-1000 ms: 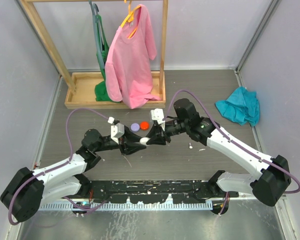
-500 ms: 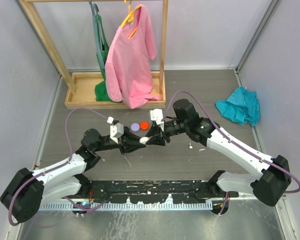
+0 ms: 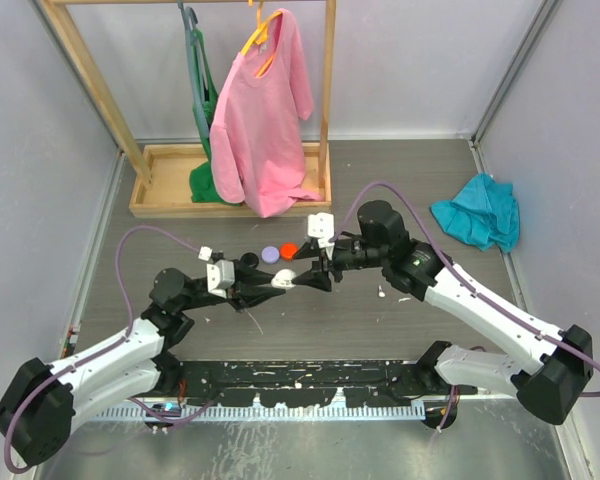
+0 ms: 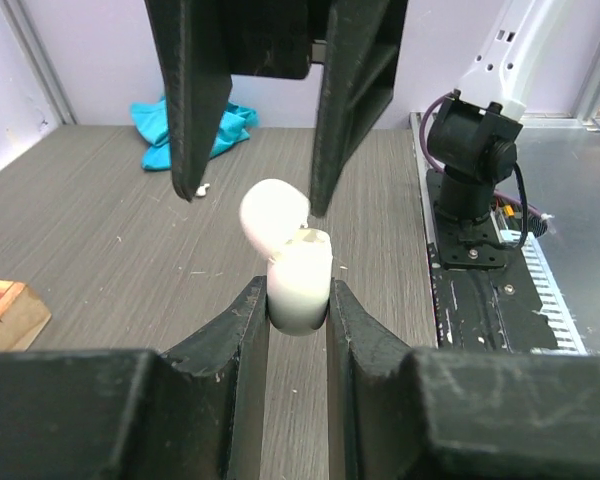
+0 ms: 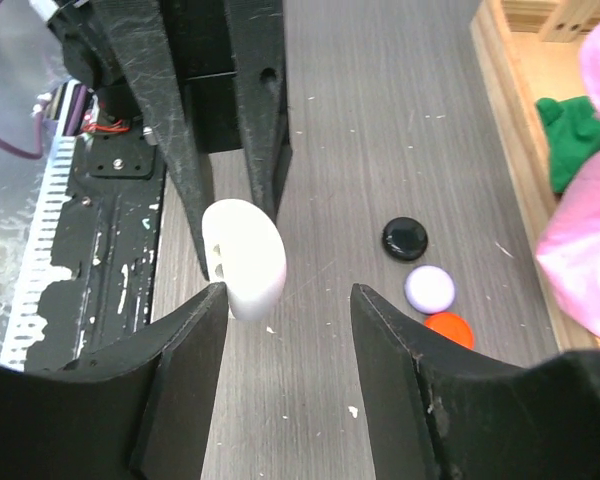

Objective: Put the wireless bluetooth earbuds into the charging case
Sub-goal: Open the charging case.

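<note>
My left gripper (image 3: 277, 284) is shut on the base of a white charging case (image 4: 298, 283), holding it above the table with its lid (image 4: 273, 208) hinged open. My right gripper (image 5: 288, 295) is open and faces the left one; the case's lid end (image 5: 244, 256) sits by its left finger, with a wide gap to the other. In the left wrist view its dark fingers (image 4: 352, 110) straddle the lid from above. One tiny white earbud (image 3: 380, 293) lies on the table under the right arm. What is inside the case is unclear.
Three round coin-like cases lie in a row behind the grippers: black (image 5: 405, 238), lilac (image 5: 429, 288) and orange-red (image 5: 448, 328). A wooden rack base (image 3: 160, 195) with a pink shirt (image 3: 262, 110) stands at the back, a teal cloth (image 3: 477, 222) at the right.
My right gripper has opened and let go of the case. My left gripper closed tight on the case, and both arms shifted slightly.
</note>
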You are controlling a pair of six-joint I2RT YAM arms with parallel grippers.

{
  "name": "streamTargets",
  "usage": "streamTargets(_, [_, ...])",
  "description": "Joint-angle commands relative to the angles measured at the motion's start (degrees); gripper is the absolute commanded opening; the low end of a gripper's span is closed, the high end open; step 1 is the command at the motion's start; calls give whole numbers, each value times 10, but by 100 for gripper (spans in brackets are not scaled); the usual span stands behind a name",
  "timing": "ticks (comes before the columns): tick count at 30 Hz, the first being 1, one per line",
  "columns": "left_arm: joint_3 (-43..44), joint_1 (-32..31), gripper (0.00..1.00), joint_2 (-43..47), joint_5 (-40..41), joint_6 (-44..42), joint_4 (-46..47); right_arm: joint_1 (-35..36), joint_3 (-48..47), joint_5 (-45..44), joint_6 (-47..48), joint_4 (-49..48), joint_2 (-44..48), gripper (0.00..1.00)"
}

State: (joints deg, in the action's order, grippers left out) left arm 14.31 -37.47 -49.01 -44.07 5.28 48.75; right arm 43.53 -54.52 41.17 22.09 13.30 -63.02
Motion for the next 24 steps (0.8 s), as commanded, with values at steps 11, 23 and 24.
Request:
streamTargets(11, [-2,-2,0,79,2,-67,-91,-2,-23,-122,-112,-46,34,66])
streamTargets(23, [-46,-9,0,98,91,-84,-70,-36,-37,-351,-298,135,18,76])
streamTargets(24, [-49,-9,0,102,96,-84,-69,-41,-29,-357,-313,143,18,76])
